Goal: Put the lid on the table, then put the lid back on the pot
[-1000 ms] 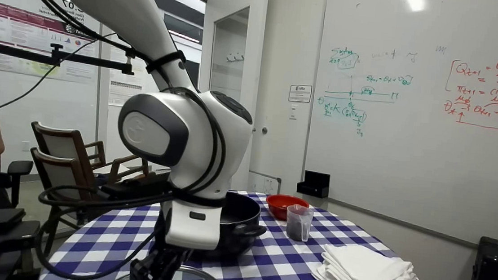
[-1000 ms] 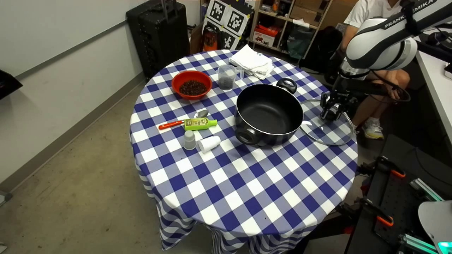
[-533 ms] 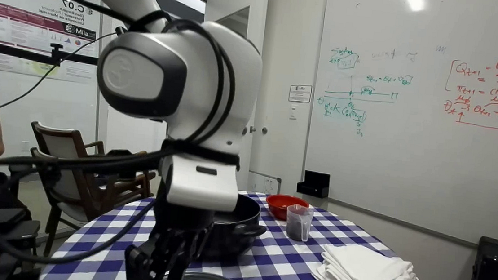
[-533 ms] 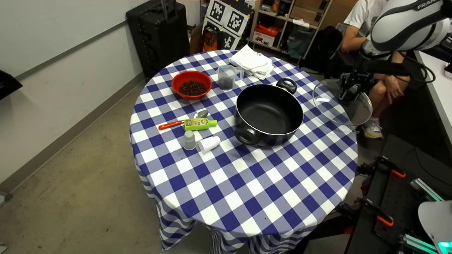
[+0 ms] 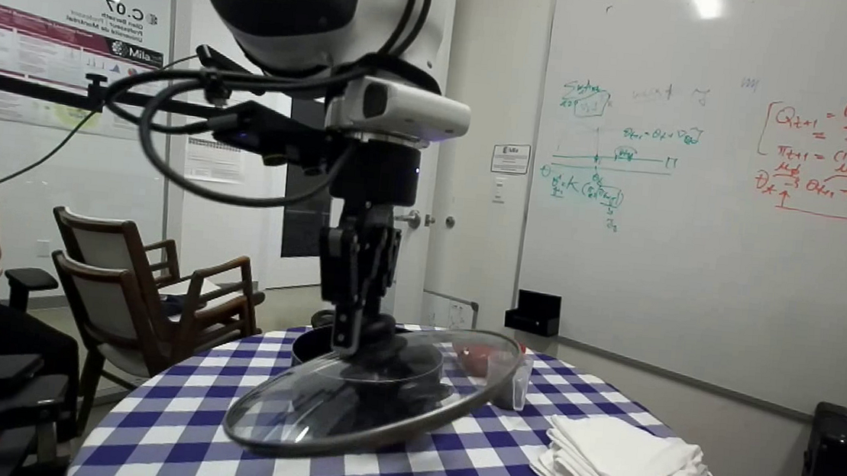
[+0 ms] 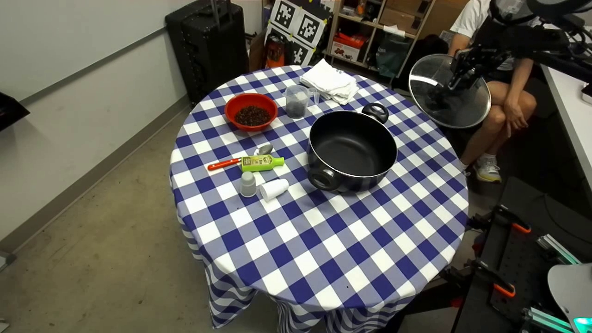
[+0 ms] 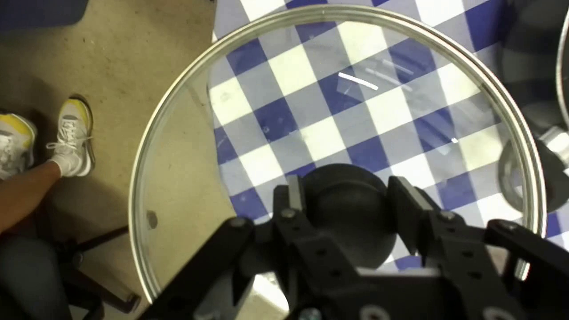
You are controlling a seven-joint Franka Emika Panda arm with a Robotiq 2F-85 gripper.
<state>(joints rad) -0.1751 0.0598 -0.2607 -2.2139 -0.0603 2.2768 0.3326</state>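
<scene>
The pincer clasps the knob of the glass lid (tilted, upper right in an exterior view); the uncovered pot lies to the lid's lower left.

Clocked from the middle of an exterior view, I have a red bowl at eleven, a jug at twelve and towels toward one. At nine I see a green bottle lying, an orange handle at its base. Toward eight, a grey cup stands just beside a white cup on its side. Farther out at eleven: a suitcase.
</scene>
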